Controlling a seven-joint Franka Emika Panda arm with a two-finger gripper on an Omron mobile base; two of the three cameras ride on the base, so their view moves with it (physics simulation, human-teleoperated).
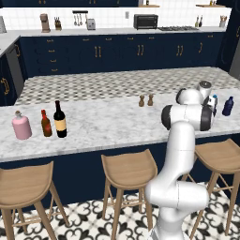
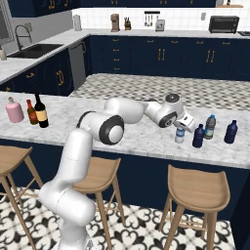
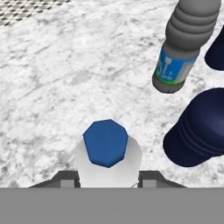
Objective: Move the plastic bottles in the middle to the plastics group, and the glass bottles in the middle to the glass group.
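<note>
Our pincer is clamped on the small clear bottle just under its cap; we judge it light, slick, squashy, so hold gently.

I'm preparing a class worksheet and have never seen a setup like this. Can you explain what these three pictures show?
A white robot arm works at a marble kitchen counter. Two pictures come from cameras behind the arm, on its left and right; the third looks down from its hand. Its gripper is shut on a small clear bottle. Beside it stand a navy bottle, a grey bottle and a dark blue bottle. Far along the counter are a pink jug, a brown bottle and a wine bottle.
</note>
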